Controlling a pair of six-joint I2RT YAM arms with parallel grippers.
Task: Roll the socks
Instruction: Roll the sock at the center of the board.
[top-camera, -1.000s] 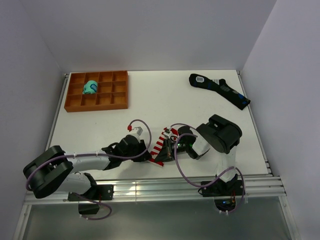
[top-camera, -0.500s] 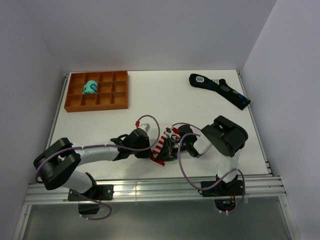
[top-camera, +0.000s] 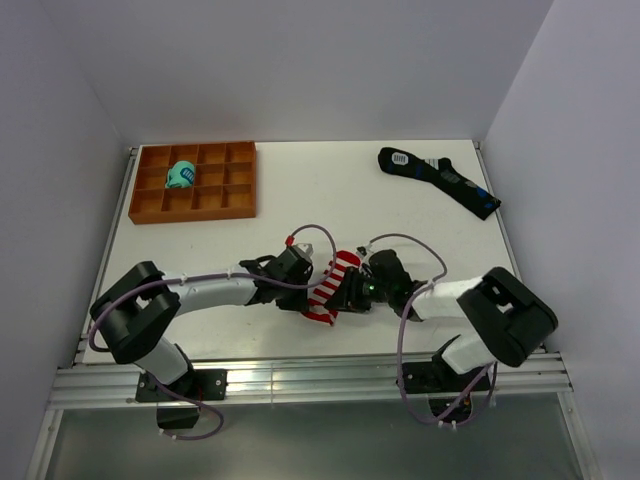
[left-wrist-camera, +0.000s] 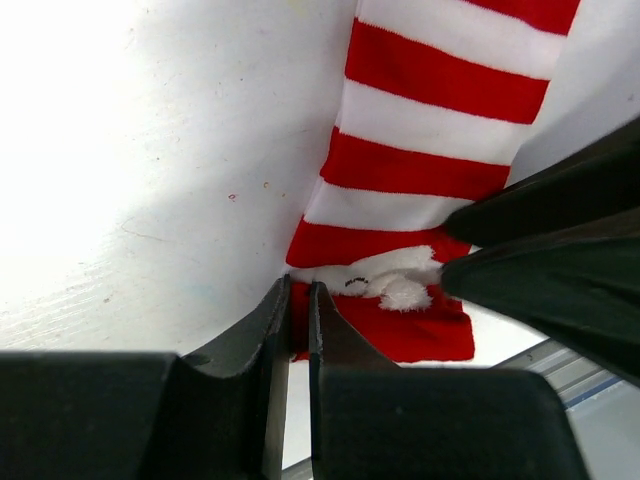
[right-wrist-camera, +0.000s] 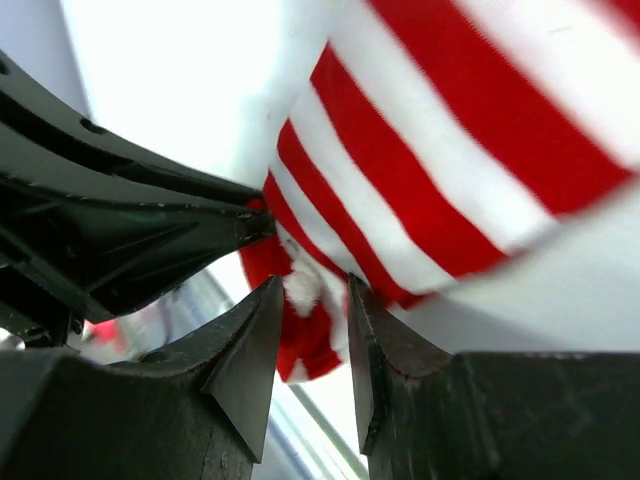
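The socks (top-camera: 331, 284) are red and white striped and lie near the table's front edge, between both grippers. My left gripper (top-camera: 306, 284) reaches in from the left. In the left wrist view the left gripper (left-wrist-camera: 298, 292) is shut on the red cuff edge of the socks (left-wrist-camera: 430, 120). My right gripper (top-camera: 351, 292) comes in from the right. Seen from the right wrist, the right gripper (right-wrist-camera: 312, 287) stands open, its fingers straddling the red cuff with the white mark on the socks (right-wrist-camera: 430, 170). The fingers do not press on the cuff.
An orange divided tray (top-camera: 240, 205) sits at the back left with a teal sock bundle (top-camera: 181, 175) in one compartment. A long black sock with blue patches (top-camera: 440, 178) lies at the back right. The table's metal front rail (top-camera: 320, 375) runs just in front of the grippers.
My left gripper slid right to the socks and closed on the cuff edge. The right gripper opened from shut, and the right arm stretched lower and rightward. The socks shifted slightly right.
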